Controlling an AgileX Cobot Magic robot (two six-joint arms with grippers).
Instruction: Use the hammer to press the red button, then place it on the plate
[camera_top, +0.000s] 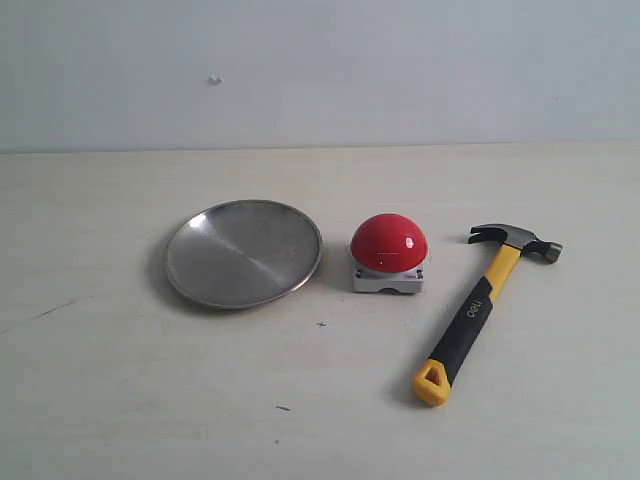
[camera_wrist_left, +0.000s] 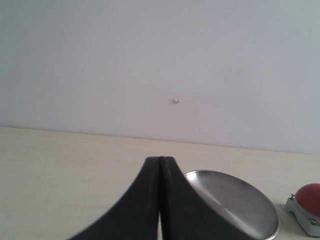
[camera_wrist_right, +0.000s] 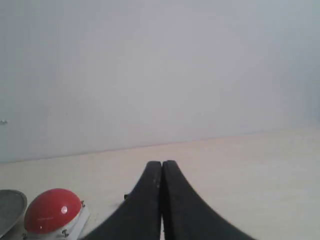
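The hammer (camera_top: 480, 310) lies flat on the table at the right, dark head (camera_top: 515, 241) toward the wall, yellow handle end nearest me. The red button (camera_top: 388, 252) sits on its grey-white base just left of it. Further left rests the silver plate (camera_top: 243, 252). Neither arm shows in the exterior view. My left gripper (camera_wrist_left: 160, 159) is shut with nothing in it; the plate (camera_wrist_left: 235, 200) and the edge of the button (camera_wrist_left: 307, 200) lie beyond it. My right gripper (camera_wrist_right: 162, 162) is shut and empty too, with the button (camera_wrist_right: 52, 211) off to one side. The hammer is almost wholly hidden behind the right fingers.
The pale table (camera_top: 120, 400) ends at a plain light wall (camera_top: 320, 70) behind the objects. A small speck (camera_top: 214, 80) marks the wall. A few dark scuffs (camera_top: 283, 408) dot the tabletop near the front.
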